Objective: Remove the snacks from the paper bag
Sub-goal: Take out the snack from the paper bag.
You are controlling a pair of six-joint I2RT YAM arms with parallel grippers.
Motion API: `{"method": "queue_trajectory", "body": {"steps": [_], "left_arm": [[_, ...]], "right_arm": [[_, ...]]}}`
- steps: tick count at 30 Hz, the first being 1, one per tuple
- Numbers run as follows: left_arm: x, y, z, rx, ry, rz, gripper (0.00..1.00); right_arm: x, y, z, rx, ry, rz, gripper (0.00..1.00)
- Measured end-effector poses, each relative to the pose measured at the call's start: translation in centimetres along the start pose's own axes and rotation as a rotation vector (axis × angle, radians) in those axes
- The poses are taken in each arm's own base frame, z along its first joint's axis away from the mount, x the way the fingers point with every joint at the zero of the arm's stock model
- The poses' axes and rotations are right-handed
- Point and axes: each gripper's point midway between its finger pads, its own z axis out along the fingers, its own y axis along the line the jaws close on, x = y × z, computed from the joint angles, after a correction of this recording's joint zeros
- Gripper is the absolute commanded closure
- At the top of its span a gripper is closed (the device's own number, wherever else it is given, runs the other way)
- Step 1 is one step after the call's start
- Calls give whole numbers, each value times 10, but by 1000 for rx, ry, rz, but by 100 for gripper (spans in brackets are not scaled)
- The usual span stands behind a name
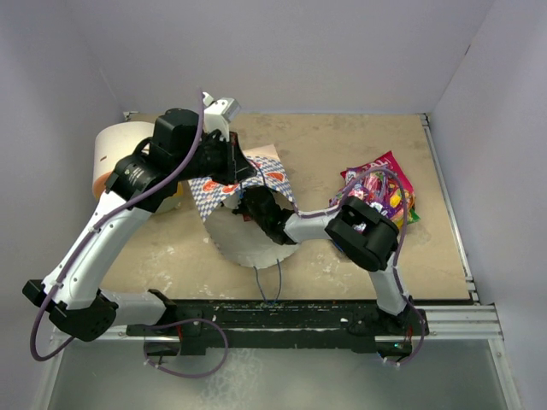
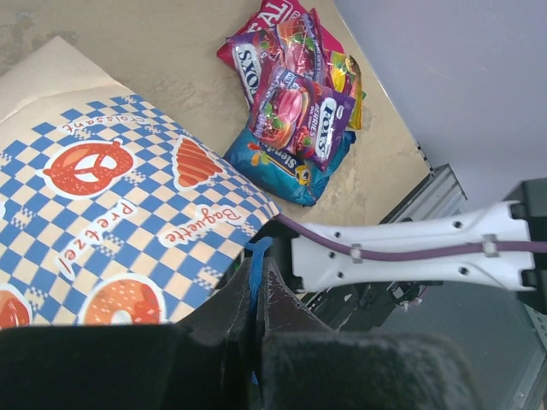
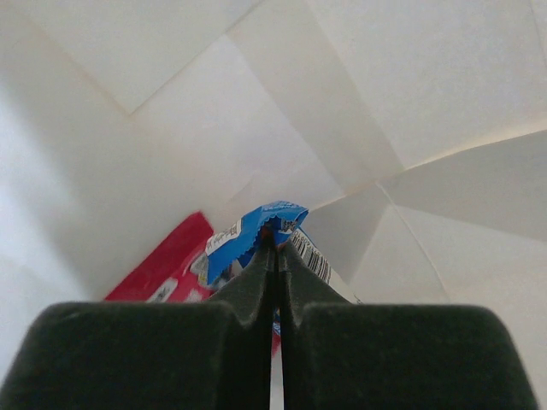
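The blue-and-white checkered paper bag [image 1: 248, 192] lies on its side in the middle of the table, its mouth toward the arms. It also shows in the left wrist view [image 2: 102, 205]. My left gripper [image 2: 255, 256] is shut on the bag's blue cord handle [image 2: 255, 260] and holds the mouth up. My right gripper [image 3: 275, 242] is inside the bag's cream interior [image 3: 342, 102], shut on the edge of a blue snack packet [image 3: 248, 235]. A red packet [image 3: 167, 260] lies beside it. A pile of packets, the snacks [image 1: 385, 192], lies on the table to the right, also seen from the left wrist [image 2: 295, 107].
A white-and-orange cylinder [image 1: 115, 158] stands at the back left behind my left arm. A metal rail [image 1: 444, 320] runs along the table's near edge. White walls close in the back and sides.
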Motion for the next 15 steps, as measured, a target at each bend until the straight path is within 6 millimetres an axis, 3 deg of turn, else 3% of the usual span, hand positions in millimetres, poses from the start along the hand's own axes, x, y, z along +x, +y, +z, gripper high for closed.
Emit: {"method": "queue_trajectory", "body": {"steps": [4,9,15], "left_arm": [[-1,6,5,-26,0,-5,100],[-2,9,7,-38,-1,-8,100],[-4,9,10,-31,-19,-12,100]], "right_arm": [[-34,7,-30,-36,-70,-8,100],[-66,31,-71,-112,-149,-5,100],[-64,60,-119,-286,-167,50,100]]}}
